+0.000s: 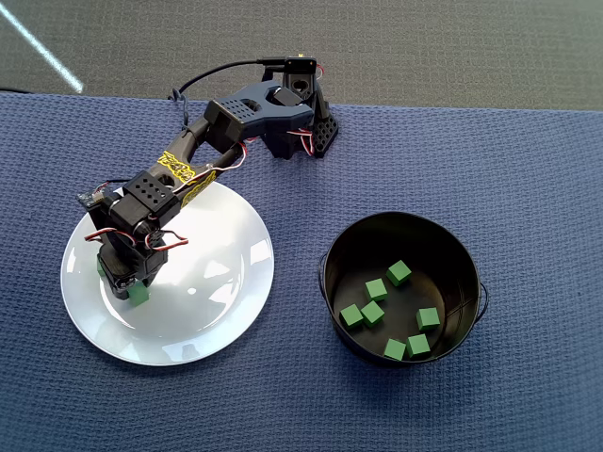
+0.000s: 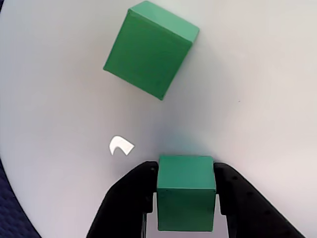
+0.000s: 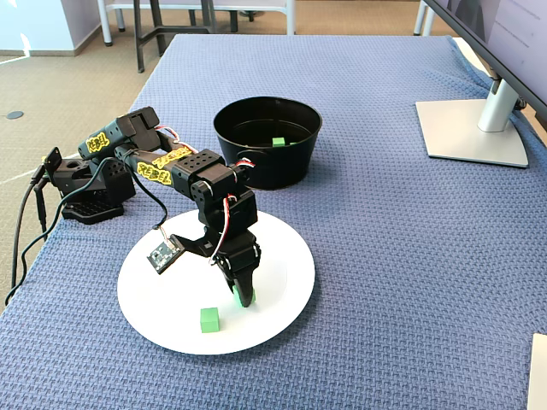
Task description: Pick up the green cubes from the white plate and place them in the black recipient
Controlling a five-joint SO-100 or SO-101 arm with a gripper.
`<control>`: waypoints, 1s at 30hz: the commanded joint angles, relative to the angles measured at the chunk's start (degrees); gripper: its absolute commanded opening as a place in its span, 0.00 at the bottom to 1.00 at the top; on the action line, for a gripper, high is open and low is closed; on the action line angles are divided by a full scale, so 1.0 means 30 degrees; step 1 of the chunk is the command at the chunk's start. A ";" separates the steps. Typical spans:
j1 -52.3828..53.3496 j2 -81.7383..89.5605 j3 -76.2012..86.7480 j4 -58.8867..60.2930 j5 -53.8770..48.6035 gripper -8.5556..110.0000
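Blue woven tablecloth (image 3: 410, 256) under everything; round black metal pot (image 1: 405, 235) sits well apart from the glossy white dinner plate (image 1: 226, 311), off to the right in the overhead view, so the carry runs that way; seven small matte green cubes (image 1: 399, 273) already inside it; black two-finger gripper (image 2: 185, 196) is down on the plate, closed narrow around one green cube (image 2: 185, 191), jaws touching both side faces; loose green cube (image 2: 148, 49) lies just ahead, tilted, apart from the jaws; overhead view hides it under the arm; held cube's underside unseen, so lifted or resting unclear.
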 commanded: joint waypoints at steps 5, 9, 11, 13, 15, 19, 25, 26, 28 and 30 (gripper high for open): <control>-0.0117 0.1377 -0.0176 0.0293 0.0146 0.07; -0.0615 0.5186 0.3428 -0.0791 0.0264 0.07; -0.0996 0.7617 0.5889 -0.1582 0.0234 0.07; -0.1318 1.0195 0.8291 -0.2285 0.0176 0.07; -0.1670 1.3008 1.0752 -0.3018 0.0029 0.07; -0.3223 1.8662 1.5732 -0.4453 -0.0732 0.07; -0.7910 2.4844 2.0713 -0.5098 -0.1260 0.07; -0.8877 2.5576 2.1270 -0.5127 -0.1318 0.07; -1.0986 2.6572 2.2002 -0.5156 -0.1436 0.07; -1.3242 2.7070 2.2529 -0.5361 -0.1904 0.07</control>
